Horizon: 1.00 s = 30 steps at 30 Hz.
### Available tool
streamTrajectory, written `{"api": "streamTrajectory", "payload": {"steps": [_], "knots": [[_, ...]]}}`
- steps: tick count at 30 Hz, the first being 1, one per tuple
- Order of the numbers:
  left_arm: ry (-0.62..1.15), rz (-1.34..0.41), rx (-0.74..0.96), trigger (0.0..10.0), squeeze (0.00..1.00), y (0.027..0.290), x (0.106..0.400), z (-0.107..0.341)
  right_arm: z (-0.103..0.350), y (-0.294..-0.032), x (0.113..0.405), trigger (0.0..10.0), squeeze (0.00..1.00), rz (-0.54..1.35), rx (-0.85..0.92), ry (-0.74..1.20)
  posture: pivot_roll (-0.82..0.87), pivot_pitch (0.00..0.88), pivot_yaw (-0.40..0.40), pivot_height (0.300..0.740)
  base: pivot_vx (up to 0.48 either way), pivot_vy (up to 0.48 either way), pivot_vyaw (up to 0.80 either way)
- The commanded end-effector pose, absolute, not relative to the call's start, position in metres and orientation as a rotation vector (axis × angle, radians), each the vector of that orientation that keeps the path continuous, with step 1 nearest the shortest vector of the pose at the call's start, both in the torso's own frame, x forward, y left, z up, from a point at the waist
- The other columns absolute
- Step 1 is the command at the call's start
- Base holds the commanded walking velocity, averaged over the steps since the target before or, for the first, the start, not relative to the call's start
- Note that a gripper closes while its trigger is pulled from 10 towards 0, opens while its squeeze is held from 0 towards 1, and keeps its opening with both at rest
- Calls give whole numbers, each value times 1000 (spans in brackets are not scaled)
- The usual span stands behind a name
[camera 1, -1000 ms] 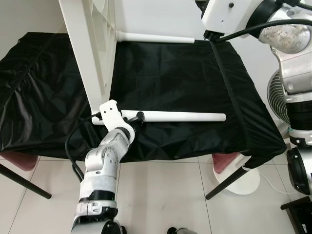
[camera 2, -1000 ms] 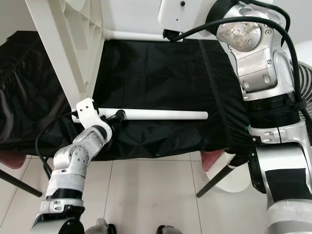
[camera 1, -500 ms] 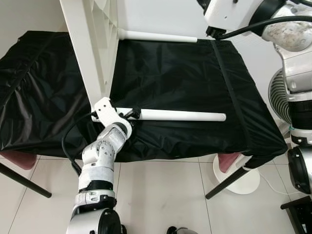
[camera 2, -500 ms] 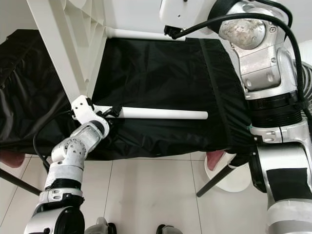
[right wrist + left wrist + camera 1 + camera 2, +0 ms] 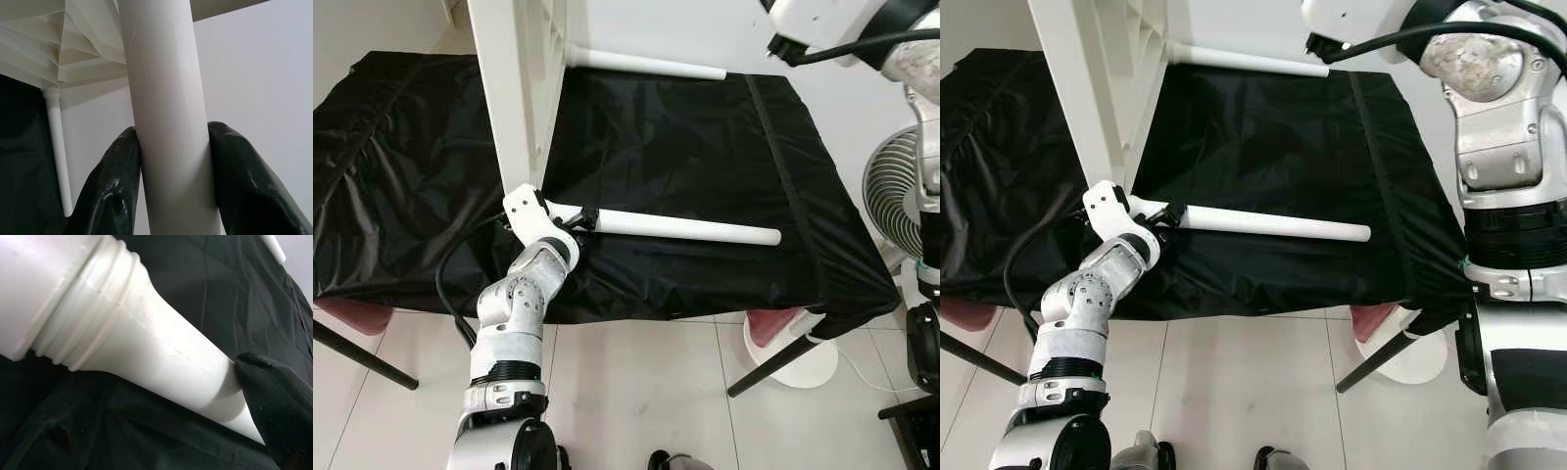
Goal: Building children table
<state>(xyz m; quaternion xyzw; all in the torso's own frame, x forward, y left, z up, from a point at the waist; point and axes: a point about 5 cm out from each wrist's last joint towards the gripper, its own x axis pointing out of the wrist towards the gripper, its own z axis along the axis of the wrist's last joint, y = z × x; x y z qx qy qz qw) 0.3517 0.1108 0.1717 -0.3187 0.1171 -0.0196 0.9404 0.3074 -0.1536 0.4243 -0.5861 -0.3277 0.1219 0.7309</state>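
A white children's tabletop (image 5: 514, 98) stands on edge on the black-draped table (image 5: 705, 147). A white leg (image 5: 685, 229) lies tilted on the cloth, its thick ribbed end (image 5: 73, 318) at the tabletop's lower corner. My left gripper (image 5: 582, 217) is open at this leg near that end; one black finger (image 5: 279, 406) presses against it. A second leg (image 5: 646, 65) juts from the tabletop at the back. At the top right my right gripper (image 5: 171, 142) is shut on another white leg (image 5: 164, 98) that runs up to the tabletop's ribbed underside (image 5: 73, 44).
A white standing fan (image 5: 901, 186) with a round base (image 5: 803, 357) stands on the tiled floor at the right. Black table legs (image 5: 773, 367) angle out below the cloth. A red stool (image 5: 352, 318) sits under the left edge.
The view has shifted. The tabletop and legs have shifted and turned together, so the near leg now lies tilted. My right arm sits further right.
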Motion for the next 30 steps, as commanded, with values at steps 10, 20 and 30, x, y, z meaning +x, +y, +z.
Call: {"api": "streamTrajectory", "payload": {"steps": [10, 20, 30], "knots": [[308, 254, -733, 10000, 0, 113, 361, 165, 460, -185, 286, 0, 0, 56, -1132, -849, -28, 104, 37, 740, 0, 0, 0], [293, 267, -812, 10000, 0, 104, 375, 175, 463, -186, 286, 0, 0, 41, -1136, -854, -32, 100, 45, 740, 0, 0, 0], [130, 180, -1008, 0, 0, 90, 396, 221, 464, -188, 286, 0, 0, 36, -1135, -852, -36, 109, 47, 740, 0, 0, 0]]}}
